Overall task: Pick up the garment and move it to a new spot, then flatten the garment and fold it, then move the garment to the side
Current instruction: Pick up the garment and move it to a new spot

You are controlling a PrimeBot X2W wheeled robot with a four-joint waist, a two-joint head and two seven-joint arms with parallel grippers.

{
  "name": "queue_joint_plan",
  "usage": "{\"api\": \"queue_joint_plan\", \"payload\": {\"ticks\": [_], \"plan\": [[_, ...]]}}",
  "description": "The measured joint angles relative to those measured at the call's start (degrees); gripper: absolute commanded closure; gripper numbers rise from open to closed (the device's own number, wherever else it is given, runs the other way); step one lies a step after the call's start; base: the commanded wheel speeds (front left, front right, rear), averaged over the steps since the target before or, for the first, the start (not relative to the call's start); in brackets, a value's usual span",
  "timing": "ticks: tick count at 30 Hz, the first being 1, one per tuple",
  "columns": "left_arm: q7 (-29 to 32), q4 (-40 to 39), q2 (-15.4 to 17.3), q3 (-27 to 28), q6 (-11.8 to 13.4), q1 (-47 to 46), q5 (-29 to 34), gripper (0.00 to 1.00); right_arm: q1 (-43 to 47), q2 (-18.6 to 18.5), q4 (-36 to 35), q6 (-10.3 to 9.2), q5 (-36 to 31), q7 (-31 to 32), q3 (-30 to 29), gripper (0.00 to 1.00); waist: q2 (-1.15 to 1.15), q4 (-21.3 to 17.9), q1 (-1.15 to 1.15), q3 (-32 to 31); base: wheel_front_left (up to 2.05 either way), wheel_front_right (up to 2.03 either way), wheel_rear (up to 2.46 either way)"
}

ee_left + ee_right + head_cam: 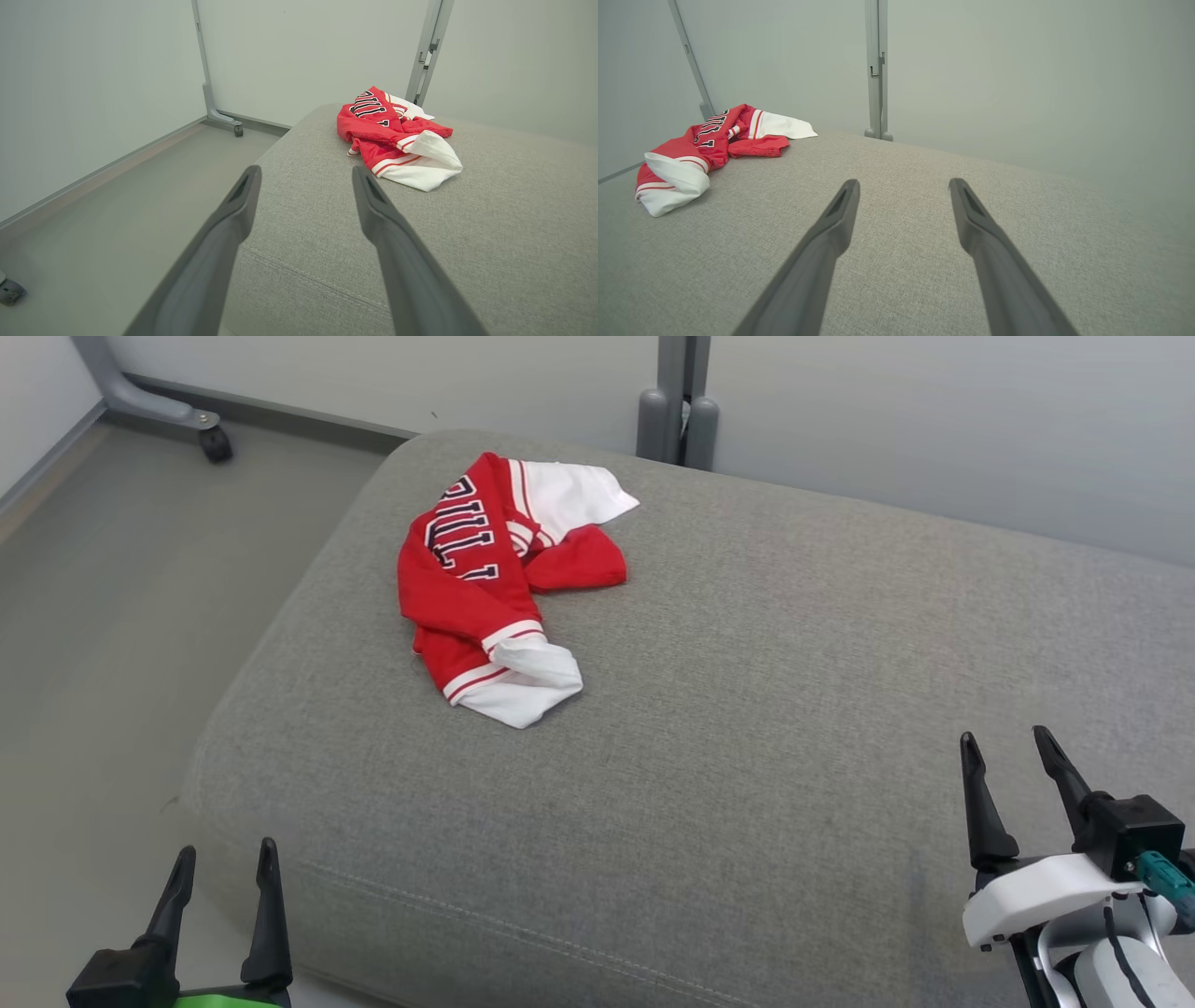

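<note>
Garment (467, 588): found crumpled on far left part of grey cushion (747, 756). Noted left pincer (228, 847) and right pincer (1004, 735) both spread wide, holding nothing, near front edge, well apart from garment.

The left gripper (306, 171) rises from the bottom edge with its two long dark fingers (219, 247) spread wide and nothing between them. They hang over the near corner of a grey fabric cushion (467, 242), a stitched seam running along its edge. Farther back on the cushion lies the garment (392, 140), crumpled in a heap: bright red with dark lettering on top, and white panels with thin red stripes on the nearer side. It is well apart from the fingers. Left of the cushion is grey floor (117, 224). Pale wall panels stand behind, with a metal post (432, 46) behind the garment and a small caster (238, 129) at another post's foot.
</note>
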Motion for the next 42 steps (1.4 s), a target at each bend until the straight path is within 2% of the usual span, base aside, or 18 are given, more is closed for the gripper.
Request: {"api": "queue_joint_plan", "payload": {"ticks": [7,14,19,24,28,29,34,37,42], "plan": [[0.0,-0.57,0.14,1.74,0.0,0.73,-0.23,0.0,0.01,0.24,-1.44,0.01,-0.55,1.3,1.4,0.0,0.0,3.72,0.0,-0.05,0.0,0.0,0.0],[-0.3,-2.3,1.02,3.09,-0.2,-0.15,-2.41,0.0,-0.86,-1.52,-4.97,0.01,-2.74,3.8,1.69,0.0,0.0,4.67,0.0,2.99,0.0,0.0,0.0],[0.57,-4.13,1.55,3.59,-2.36,-6.54,-4.78,0.0,-2.82,-3.25,-7.31,0.0,-3.41,5.21,1.23,0.0,0.0,4.21,0.0,6.54,0.0,0.0,0.0],[4.1,-5.09,2.78,3.91,-4.34,-13.47,-7.92,0.0,-4.59,-4.46,-9.64,0.01,-4.31,6.73,1.08,0.0,0.0,3.56,0.0,10.22,0.0,0.0,0.0],[8.92,-4.5,3.02,3.63,-6.5,-19.36,-12.95,0.0,-6.78,-5.6,-11.77,0.01,-5.34,7.67,0.42,0.0,0.0,2.95,0.0,13.2,0.0,0.0,0.0],[12.04,-3.38,2.08,3.49,-7.81,-22.51,-18.31,0.0,-7.88,-6.04,-12.9,0.01,-5.44,8.16,-0.05,0.0,0.0,2.63,0.0,14.72,0.0,0.0,0.0],[19.74,0.47,-0.71,4.47,-8.4,-29.43,-29.44,0.0,-10.27,-6.72,-15.13,0.01,-5.91,9.23,-0.3,0.0,0.0,1.74,0.0,18.5,0.0,0.0,0.0],[24.08,2.82,-3.08,6.01,-7.36,-33.87,-35.8,0.0,-11.36,-7.25,-16.41,0.01,-6.25,9.75,-0.68,0.0,0.0,1.14,0.0,20.78,0.0,0.0,0.0],[29.21,6.64,-5.06,11.43,-3.18,-40.63,-44.84,0.0,-13.49,-8.14,-18.46,0.01,-6.68,10.7,-1.51,0.0,0.0,0.09,0.01,24.58,0.0,0.0,0.0]]}}
